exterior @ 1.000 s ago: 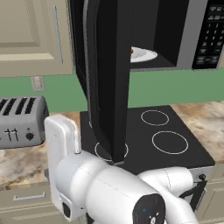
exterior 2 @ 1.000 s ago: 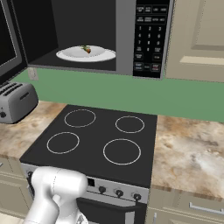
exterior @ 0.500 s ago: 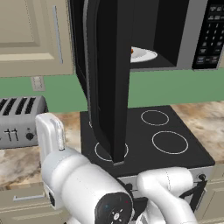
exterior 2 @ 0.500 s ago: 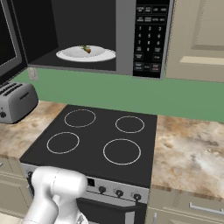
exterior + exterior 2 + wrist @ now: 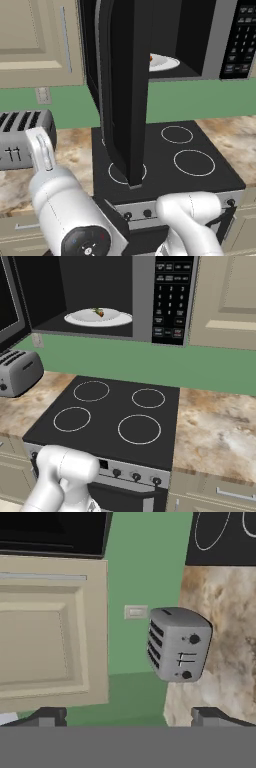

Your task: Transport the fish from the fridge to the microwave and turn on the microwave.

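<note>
Resting on a white plate inside the open microwave, the fish; gripper fingers spread apart, empty.

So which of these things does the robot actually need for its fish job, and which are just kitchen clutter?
Needed:
- fish, already on the plate
- microwave, its door open
- keypad
- hand, open and empty

Just there:
- toaster
- stove
- cabinet
- wall outlet

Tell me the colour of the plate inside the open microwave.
White; the plate shows best in the right base view.
</note>
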{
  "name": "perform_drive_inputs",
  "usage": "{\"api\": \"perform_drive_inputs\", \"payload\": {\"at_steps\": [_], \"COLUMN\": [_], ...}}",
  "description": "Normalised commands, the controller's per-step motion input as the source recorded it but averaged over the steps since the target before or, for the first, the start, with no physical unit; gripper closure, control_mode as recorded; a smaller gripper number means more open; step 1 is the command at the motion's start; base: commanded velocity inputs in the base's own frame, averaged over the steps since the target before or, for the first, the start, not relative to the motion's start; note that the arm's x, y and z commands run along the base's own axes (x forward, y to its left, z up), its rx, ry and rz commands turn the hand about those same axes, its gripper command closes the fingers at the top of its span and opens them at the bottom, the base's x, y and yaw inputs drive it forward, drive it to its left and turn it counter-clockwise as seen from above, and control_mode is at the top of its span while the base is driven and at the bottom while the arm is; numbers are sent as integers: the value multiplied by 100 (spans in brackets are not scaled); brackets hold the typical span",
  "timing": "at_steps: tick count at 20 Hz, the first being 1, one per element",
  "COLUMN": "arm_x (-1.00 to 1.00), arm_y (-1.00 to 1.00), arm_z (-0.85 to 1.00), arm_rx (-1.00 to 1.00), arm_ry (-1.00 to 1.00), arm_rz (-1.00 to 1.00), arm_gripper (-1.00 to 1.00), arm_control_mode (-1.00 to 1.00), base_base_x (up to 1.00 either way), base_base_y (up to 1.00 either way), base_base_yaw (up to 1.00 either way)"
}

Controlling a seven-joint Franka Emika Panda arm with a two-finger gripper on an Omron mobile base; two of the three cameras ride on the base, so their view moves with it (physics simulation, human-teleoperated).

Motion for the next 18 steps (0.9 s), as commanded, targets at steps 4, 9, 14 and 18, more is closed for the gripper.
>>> {"api": "perform_drive_inputs", "payload": {"at_steps": [4, 9, 14, 18], "arm_x": [8, 7, 1, 0], "arm_y": [23, 14, 2, -4], "arm_z": [0, 0, 0, 0], "arm_rx": [0, 0, 1, 4], "arm_ry": [-6, -8, -4, -1], "arm_rz": [-14, -9, -5, -4], "arm_gripper": [-100, -100, -100, -100], "arm_control_mode": [-100, -100, -100, -100], "base_base_x": [0, 0, 0, 0], "base_base_y": [0, 0, 0, 0], "base_base_yaw": [0, 0, 0, 0]}}
